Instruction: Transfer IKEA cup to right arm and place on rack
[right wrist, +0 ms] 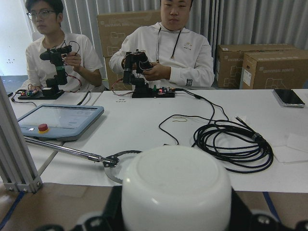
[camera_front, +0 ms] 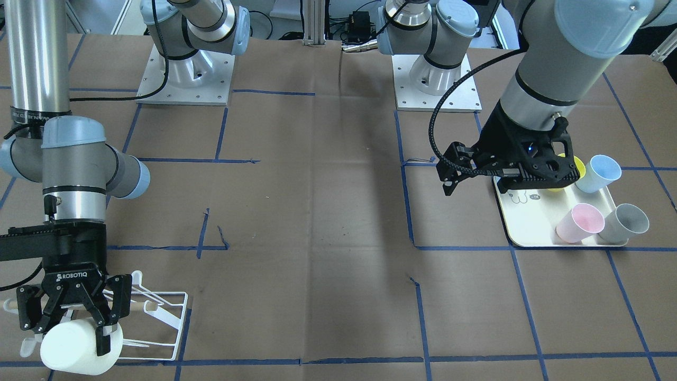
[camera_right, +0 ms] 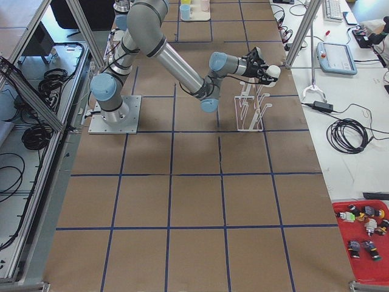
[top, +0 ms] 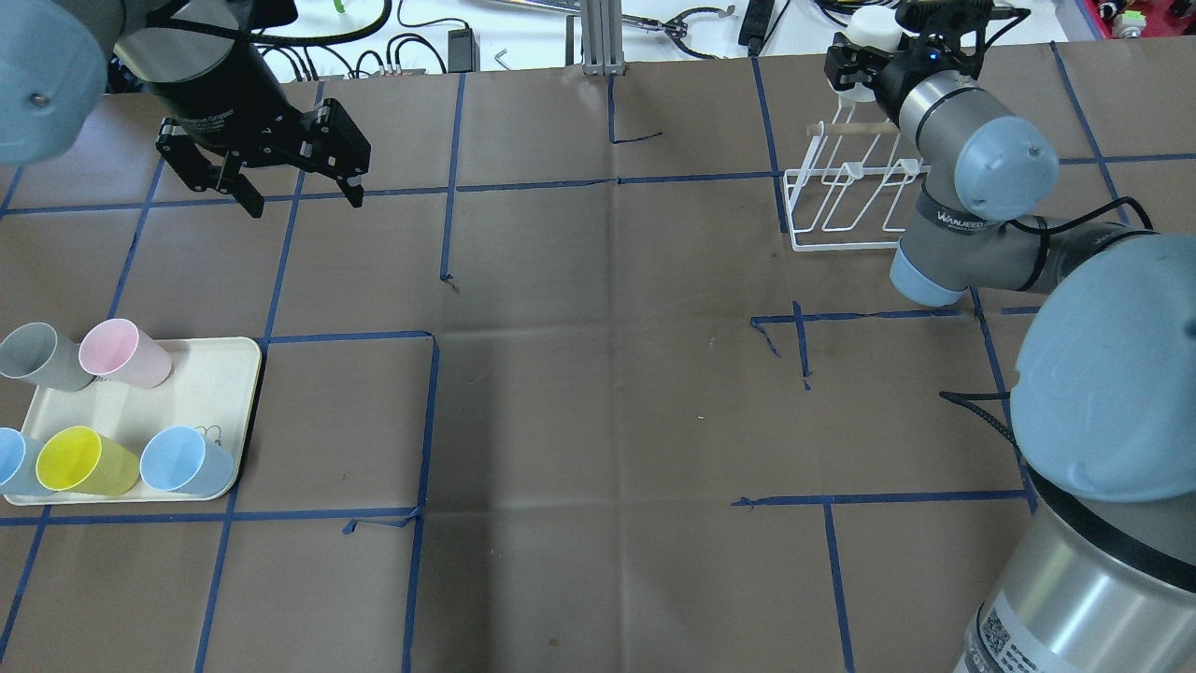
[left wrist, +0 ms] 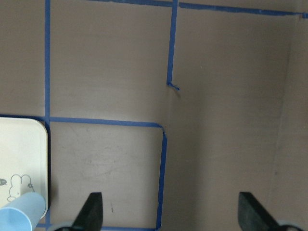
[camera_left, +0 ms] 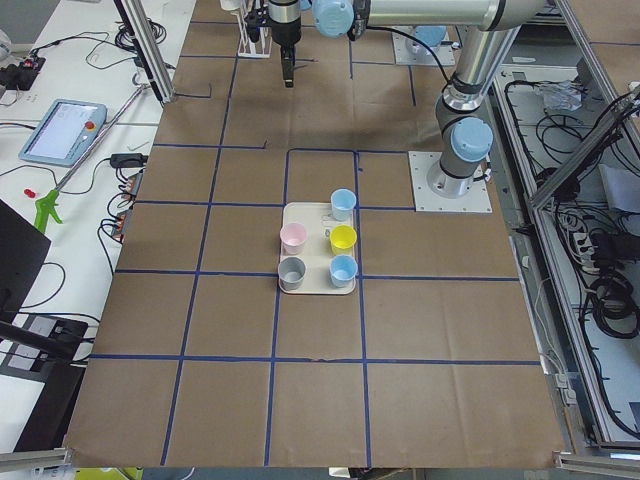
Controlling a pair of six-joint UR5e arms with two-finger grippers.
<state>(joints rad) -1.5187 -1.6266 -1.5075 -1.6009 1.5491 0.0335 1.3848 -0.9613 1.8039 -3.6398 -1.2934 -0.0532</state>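
My right gripper (camera_front: 66, 330) is shut on a white IKEA cup (camera_front: 79, 346), held upside down with its base pointing up. The cup hangs over the outer end of the white wire rack (camera_front: 158, 312), near the wooden dowel. In the overhead view the gripper (top: 864, 56), cup (top: 874, 23) and rack (top: 846, 201) are at the far right. The right wrist view shows the cup's base (right wrist: 175, 192) between the fingers. My left gripper (top: 304, 192) is open and empty, above the table near the tray; its fingertips (left wrist: 91, 211) are wide apart.
A cream tray (top: 215, 374) at the near left holds several cups standing upright: pink (top: 121, 352), grey (top: 37, 355), yellow (top: 84, 461) and blue (top: 182, 461). Blue tape lines grid the brown table. Operators sit beyond the far table edge (right wrist: 161, 53).
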